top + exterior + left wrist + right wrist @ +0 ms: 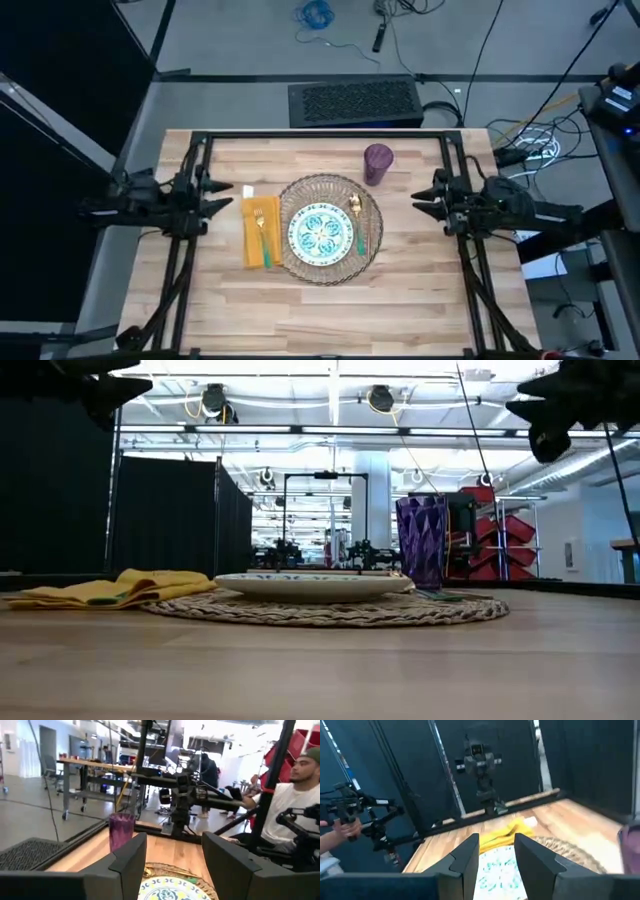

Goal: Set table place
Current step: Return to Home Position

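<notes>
Presently flanking the mat [330, 275] with left gripper [228, 196] and right gripper [415, 202], both raised, fingers spread, gripping nothing; showing plate [322, 235] at mat's centre, napkin [250, 240] against mat's left edge, cup [377, 163] by mat's far right rim.

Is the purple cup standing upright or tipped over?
Upright: in the low view the purple cup stands with its rim on top; from above its round mouth shows.
</notes>
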Available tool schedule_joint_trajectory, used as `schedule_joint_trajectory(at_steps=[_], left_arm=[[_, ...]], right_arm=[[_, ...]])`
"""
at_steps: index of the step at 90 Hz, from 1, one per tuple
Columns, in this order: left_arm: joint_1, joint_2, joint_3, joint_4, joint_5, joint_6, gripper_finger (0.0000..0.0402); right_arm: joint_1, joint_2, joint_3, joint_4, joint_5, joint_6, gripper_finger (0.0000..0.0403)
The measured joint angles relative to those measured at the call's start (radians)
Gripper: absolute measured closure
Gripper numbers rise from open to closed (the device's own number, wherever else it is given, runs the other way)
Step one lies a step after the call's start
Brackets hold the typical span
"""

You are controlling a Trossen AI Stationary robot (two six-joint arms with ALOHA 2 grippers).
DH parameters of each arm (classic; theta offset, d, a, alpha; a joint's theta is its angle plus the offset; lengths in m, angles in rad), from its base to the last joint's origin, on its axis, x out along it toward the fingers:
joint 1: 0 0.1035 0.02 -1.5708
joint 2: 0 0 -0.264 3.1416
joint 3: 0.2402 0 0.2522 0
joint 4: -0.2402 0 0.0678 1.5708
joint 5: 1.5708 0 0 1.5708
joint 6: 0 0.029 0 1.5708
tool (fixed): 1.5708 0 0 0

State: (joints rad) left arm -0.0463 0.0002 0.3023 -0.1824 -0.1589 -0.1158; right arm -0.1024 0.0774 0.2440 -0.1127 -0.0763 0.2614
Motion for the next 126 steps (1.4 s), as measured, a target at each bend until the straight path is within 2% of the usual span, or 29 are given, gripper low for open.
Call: schedule_joint_trajectory(at_steps=[56,68,89,111,126], left_arm=[[0.000,0.000,-0.130,0.220,-0.006,0.019,0.0224],[0.000,0.000,-0.129,0.188,0.028,0.017,0.0224],[0.000,0.000,-0.131,0.131,0.016,0.017,0.0224],[0.000,0.000,-0.245,0.263,0.011,-0.044,0.0224],[0.000,0.000,-0.262,0.233,0.003,-0.035,0.0224]], right_arm=[[0.000,0.002,-0.001,-0.012,-0.003,0.007,0.0293],[0.000,0.003,-0.001,-0.015,-0.002,-0.010,0.0293],[0.000,0.003,-0.001,-0.073,-0.010,-0.022,0.0293],[0.000,0.000,-0.025,-0.076,-0.007,-0.046,0.0293],[0.000,0.001,-0.093,-0.052,-0.025,-0.033,0.0293]])
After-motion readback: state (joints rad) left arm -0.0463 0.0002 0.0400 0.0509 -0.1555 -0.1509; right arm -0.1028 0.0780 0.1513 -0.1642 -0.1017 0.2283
